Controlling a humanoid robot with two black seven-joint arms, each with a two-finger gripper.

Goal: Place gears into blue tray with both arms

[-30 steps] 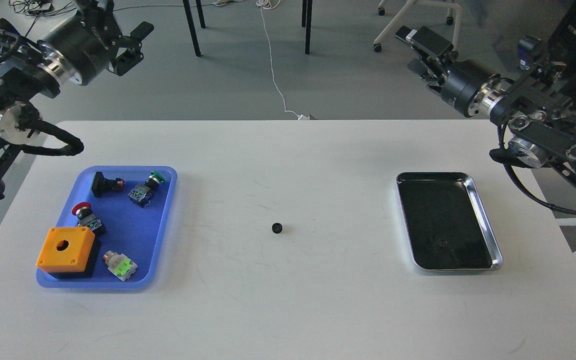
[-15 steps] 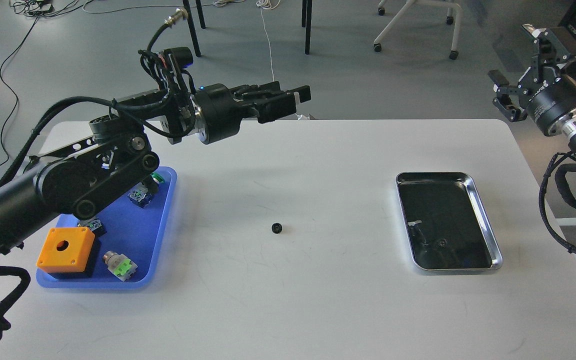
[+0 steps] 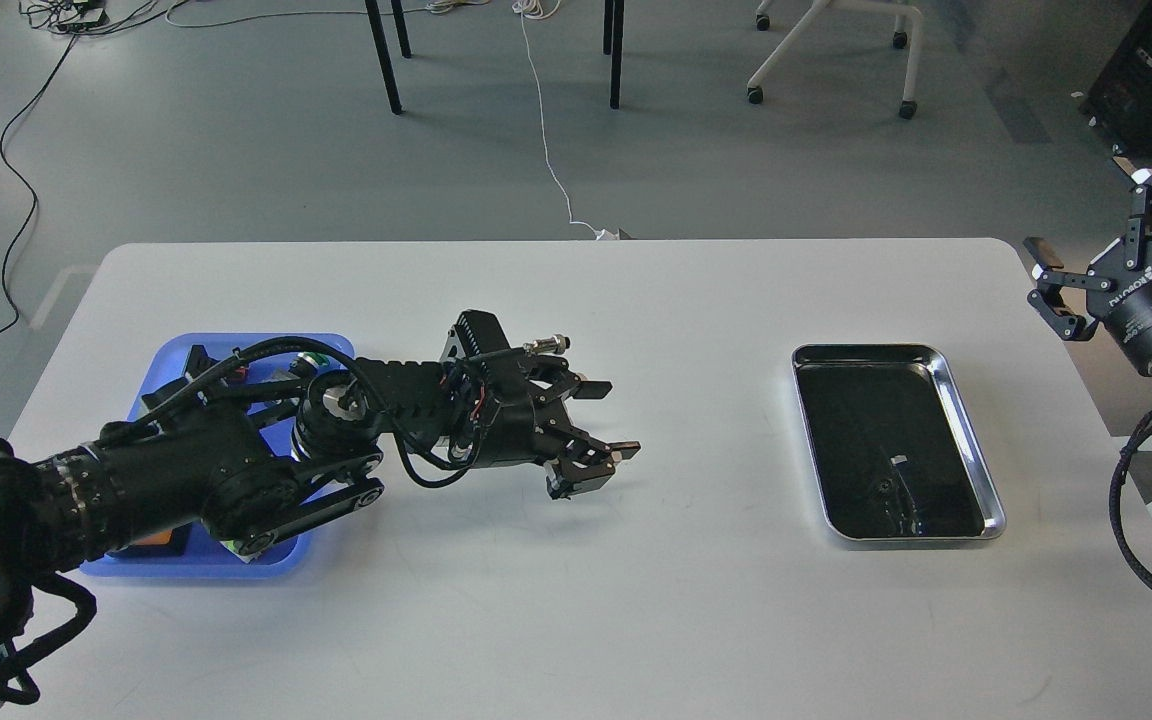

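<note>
Left gripper [image 3: 604, 425] spread low over table [image 3: 576, 600] centre, hiding one gear, right gripper [image 3: 1106, 245] spread off-table, other gear [image 3: 882, 487] apparently in steel tray [image 3: 976, 470], blue tray [image 3: 331, 345] left.

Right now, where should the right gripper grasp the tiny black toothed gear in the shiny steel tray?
Pinch the tiny black toothed gear across its outer teeth, from straight above. It seems to lie flat on the dark bottom, and the raised rim of the shiny steel tray blocks a sideways approach.
</note>
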